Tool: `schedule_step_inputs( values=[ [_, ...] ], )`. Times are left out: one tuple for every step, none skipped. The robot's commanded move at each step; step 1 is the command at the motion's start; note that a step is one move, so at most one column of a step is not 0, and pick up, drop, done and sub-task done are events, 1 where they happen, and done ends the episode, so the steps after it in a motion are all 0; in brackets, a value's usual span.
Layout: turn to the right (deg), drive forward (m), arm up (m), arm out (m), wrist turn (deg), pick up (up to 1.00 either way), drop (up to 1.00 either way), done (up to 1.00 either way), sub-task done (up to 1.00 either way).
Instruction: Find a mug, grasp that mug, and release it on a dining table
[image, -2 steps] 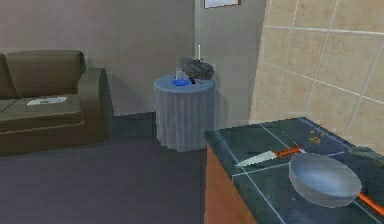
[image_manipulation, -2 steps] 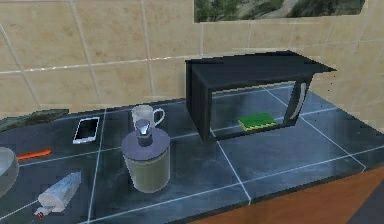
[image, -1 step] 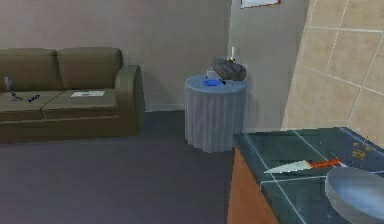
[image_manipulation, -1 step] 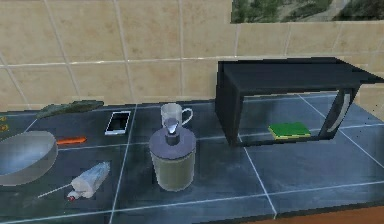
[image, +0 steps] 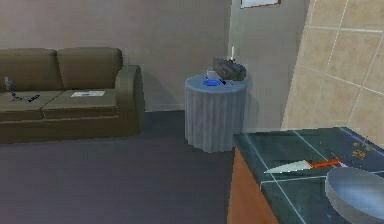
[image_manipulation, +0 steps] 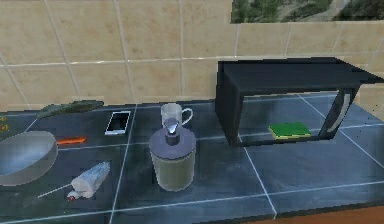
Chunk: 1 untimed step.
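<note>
**White mug sighted on kitchen counter**

A white ceramic mug (image_manipulation: 176, 115) is seen standing upright on the dark tiled counter (image_manipulation: 300, 175), near the beige tiled wall. It is flanked by a white flat phone (image_manipulation: 118, 122) and a black box-shaped microwave (image_manipulation: 290, 100). A grey cylindrical pump container (image_manipulation: 173, 158) is placed just in front of it. How the gripper is set cannot be told.
</note>
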Motion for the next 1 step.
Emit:
schedule_step_inputs(
  values=[
    [0.0, 0.0, 0.38, 0.0, 0.0, 0.0, 0.0, 0.0, 0.0]
  ],
)
